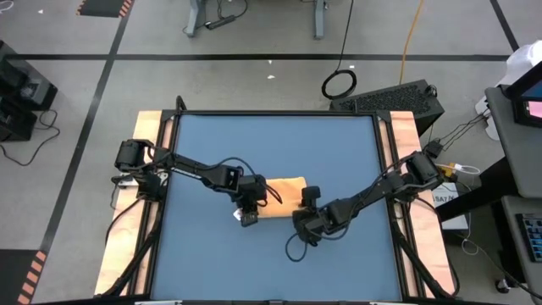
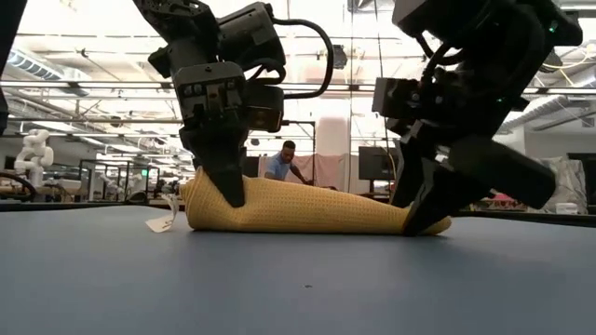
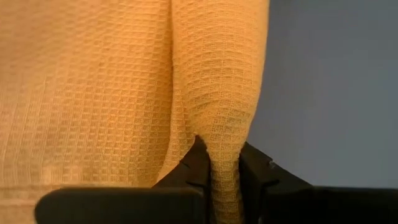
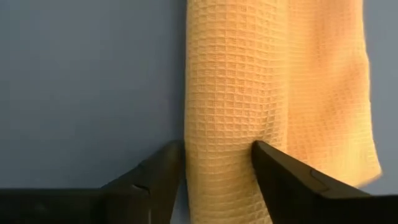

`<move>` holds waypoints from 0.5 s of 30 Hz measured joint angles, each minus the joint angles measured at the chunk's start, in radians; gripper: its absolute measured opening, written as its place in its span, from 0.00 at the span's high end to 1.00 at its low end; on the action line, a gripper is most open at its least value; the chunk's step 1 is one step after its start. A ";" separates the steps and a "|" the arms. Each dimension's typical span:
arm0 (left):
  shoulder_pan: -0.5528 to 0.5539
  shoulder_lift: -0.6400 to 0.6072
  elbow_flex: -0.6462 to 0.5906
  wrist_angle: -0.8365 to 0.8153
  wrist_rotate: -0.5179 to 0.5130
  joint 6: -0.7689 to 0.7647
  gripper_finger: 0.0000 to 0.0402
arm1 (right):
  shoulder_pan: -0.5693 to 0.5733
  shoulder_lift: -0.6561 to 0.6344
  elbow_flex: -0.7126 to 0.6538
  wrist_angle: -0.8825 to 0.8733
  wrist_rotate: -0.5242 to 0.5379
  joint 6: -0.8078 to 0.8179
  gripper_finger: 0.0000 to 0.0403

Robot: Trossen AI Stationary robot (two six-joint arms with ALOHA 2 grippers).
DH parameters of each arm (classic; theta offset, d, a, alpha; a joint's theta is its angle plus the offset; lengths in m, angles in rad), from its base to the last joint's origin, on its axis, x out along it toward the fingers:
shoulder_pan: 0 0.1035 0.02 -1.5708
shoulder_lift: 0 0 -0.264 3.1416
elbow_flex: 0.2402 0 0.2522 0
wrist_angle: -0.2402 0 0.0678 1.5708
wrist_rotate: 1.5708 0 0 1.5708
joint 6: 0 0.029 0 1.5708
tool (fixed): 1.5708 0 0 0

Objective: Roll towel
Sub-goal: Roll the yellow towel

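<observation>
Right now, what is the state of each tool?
Left tool: shut on the towel, pinching its rolled edge.
Right tool: part open around the towel roll.

The towel (image 3: 93,93) is soft cloth with a bumpy waffle weave of tiny squares, and it looks matt. A small white tag (image 2: 160,223) hangs at one end; it looks like paper or thin cloth. The table (image 1: 271,144) top is smooth, matt blue, with bare wood strips (image 1: 405,135) along its sides. The left gripper's fingers (image 3: 196,165) and the right gripper's fingers (image 4: 283,177) look like hard, dark, smooth plastic.
</observation>
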 joint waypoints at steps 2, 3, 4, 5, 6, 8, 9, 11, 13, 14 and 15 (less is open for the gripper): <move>0.000 0.000 0.000 0.000 0.000 0.003 0.90 | -0.006 0.000 0.000 -0.003 0.005 -0.010 0.49; 0.000 0.000 0.000 0.000 0.002 0.004 0.90 | -0.011 0.000 0.000 -0.002 -0.001 -0.017 0.47; 0.000 0.000 0.000 0.000 0.006 0.004 0.90 | -0.020 -0.001 0.000 -0.002 -0.017 -0.023 0.46; 0.000 0.000 0.000 0.000 0.012 0.004 0.90 | -0.031 -0.002 0.000 -0.001 -0.038 -0.024 0.44; 0.001 0.000 0.000 0.000 0.017 0.004 0.90 | -0.042 -0.004 0.000 -0.001 -0.061 -0.024 0.43; 0.001 0.000 0.001 0.000 0.022 0.004 0.90 | -0.062 -0.005 0.001 -0.001 -0.092 -0.030 0.42; 0.001 0.000 0.001 0.000 0.022 0.004 0.90 | -0.071 -0.005 0.002 0.000 -0.110 -0.037 0.43; 0.001 0.000 0.001 -0.001 0.023 0.005 0.90 | -0.097 -0.007 0.003 0.001 -0.161 -0.051 0.44; 0.001 0.000 0.001 -0.003 0.024 0.009 0.90 | -0.113 -0.008 0.003 0.002 -0.185 -0.058 0.46; 0.001 0.000 0.001 -0.003 0.025 0.010 0.90 | -0.115 -0.013 0.003 0.000 -0.185 -0.061 0.47; 0.000 0.000 0.001 -0.003 0.025 0.010 0.90 | -0.115 -0.020 0.002 -0.002 -0.182 -0.065 0.48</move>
